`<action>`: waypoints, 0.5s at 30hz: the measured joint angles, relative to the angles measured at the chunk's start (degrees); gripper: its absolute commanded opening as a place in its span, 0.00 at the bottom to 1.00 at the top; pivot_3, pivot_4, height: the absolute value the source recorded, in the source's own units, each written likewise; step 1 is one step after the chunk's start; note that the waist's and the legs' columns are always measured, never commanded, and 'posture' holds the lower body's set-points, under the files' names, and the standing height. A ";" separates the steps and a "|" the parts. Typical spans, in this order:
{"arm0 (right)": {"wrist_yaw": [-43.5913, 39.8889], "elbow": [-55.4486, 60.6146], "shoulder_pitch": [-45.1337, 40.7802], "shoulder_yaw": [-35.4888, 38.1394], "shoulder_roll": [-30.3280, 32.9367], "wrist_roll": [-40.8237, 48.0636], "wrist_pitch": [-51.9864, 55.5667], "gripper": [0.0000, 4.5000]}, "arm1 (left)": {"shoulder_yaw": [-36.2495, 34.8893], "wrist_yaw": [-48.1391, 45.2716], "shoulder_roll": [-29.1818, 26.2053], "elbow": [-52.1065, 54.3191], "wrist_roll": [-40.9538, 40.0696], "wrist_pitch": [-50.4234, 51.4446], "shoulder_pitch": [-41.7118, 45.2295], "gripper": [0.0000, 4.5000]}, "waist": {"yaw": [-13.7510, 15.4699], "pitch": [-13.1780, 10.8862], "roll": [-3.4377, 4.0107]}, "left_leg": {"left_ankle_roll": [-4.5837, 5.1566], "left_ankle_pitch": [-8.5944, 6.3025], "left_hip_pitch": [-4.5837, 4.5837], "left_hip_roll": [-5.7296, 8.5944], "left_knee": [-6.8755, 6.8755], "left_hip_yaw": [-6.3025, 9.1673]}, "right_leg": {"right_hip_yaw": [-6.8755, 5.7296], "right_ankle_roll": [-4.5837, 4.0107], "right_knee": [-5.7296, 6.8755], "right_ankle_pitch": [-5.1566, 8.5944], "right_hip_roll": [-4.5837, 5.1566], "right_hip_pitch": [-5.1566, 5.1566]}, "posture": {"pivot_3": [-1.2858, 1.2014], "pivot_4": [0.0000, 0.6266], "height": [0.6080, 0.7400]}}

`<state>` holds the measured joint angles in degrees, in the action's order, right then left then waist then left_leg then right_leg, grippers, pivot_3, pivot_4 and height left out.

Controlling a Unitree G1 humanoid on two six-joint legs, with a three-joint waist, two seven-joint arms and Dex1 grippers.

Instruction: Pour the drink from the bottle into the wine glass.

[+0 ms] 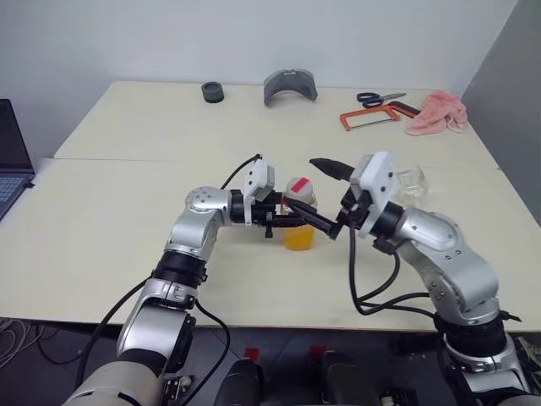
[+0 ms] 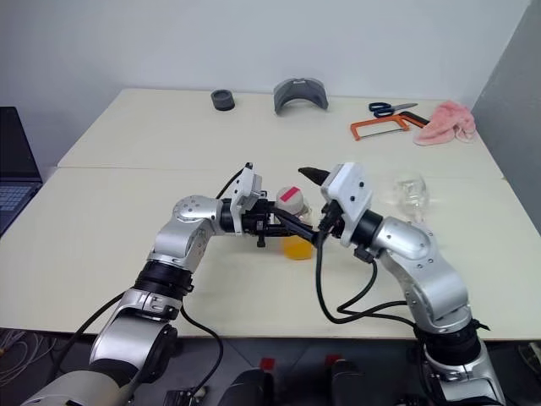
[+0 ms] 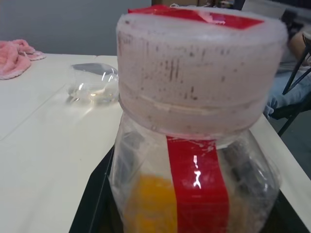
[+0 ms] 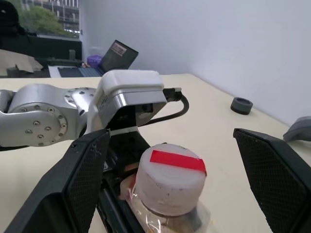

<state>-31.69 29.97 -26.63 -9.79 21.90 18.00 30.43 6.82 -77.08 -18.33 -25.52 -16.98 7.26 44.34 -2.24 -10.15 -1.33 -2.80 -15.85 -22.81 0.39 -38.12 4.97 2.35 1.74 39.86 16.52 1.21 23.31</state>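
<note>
Near the front of the table (image 1: 127,271), the left gripper (image 1: 297,217) was clamped on the bottle (image 1: 299,222), reaching in level from the robot's left with its black fingers closed round the clear body below the cap (image 4: 169,180). The bottle stood upright, the drink (image 1: 299,237) sitting orange-yellow in its lower part. A red label stripe (image 3: 198,183) ran down the side, and a strip of red tape (image 4: 177,161) lay across the white cap; no writing could be read on either.

The right gripper (image 4: 172,170) hung at cap height, coming in from the robot's right, its jaws spread wide. One finger (image 4: 68,189) stood to one side of the cap and the other (image 4: 279,182) well off to the opposite side, neither touching it.

Beyond the right arm, the glass (image 1: 412,182) lay tipped on its side on the tabletop, apart from both grippers.

Farther back were a pink cloth (image 1: 439,112), a red-framed hacksaw (image 1: 372,118) and blue-handled scissors (image 1: 378,99) toward the robot's right, a grey curved piece (image 1: 289,85) near the middle, and a small black ring (image 1: 213,92) beside it. A laptop (image 1: 12,156) sat at the left edge.
</note>
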 measured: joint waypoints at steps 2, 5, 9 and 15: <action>0.40 -0.41 0.00 -0.63 0.00 -1.21 -0.56 0.96 | 0.00 -0.04 -0.03 0.00 0.00 0.02 0.01 0.38 | 0.00 0.00 0.00 | 0.00 0.00 0.00 0.01 0.00 0.00 | 0.00 0.00 0.00 0.00 0.00 0.00 | 0.52 0.24 1.00; 1.18 -1.82 -0.01 -0.64 0.00 -2.89 -1.31 0.96 | 0.01 -0.12 -0.03 -0.01 0.01 -0.01 0.05 0.38 | 0.03 0.00 0.00 | 0.00 0.00 0.00 0.01 0.00 -0.01 | 0.00 0.00 0.00 0.00 -0.01 0.00 | 0.52 0.24 1.00; 1.79 -3.02 0.00 -0.37 0.15 -3.52 -1.34 0.96 | 0.01 0.04 0.04 -0.06 0.03 -0.07 0.07 0.38 | 0.02 0.00 0.00 | 0.01 -0.01 0.01 0.01 0.00 -0.01 | 0.00 0.00 0.00 0.00 -0.01 0.00 | 0.52 0.24 1.00; 1.73 -2.61 0.80 1.12 0.22 -1.77 -0.66 0.96 | 0.01 0.57 0.69 -0.18 0.08 -0.50 0.07 0.38 | 0.04 0.00 0.00 | 0.02 -0.01 0.00 0.01 0.00 0.00 | 0.00 0.00 0.01 0.00 0.00 0.00 | 0.52 0.24 1.00</action>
<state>-29.96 27.36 -25.82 -8.68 22.12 16.23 29.77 6.84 -76.52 -17.65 -25.71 -16.90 6.77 44.41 -2.20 -10.15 -1.33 -2.78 -15.87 -22.81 0.39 -38.12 4.97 2.34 1.74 39.87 16.52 1.20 23.31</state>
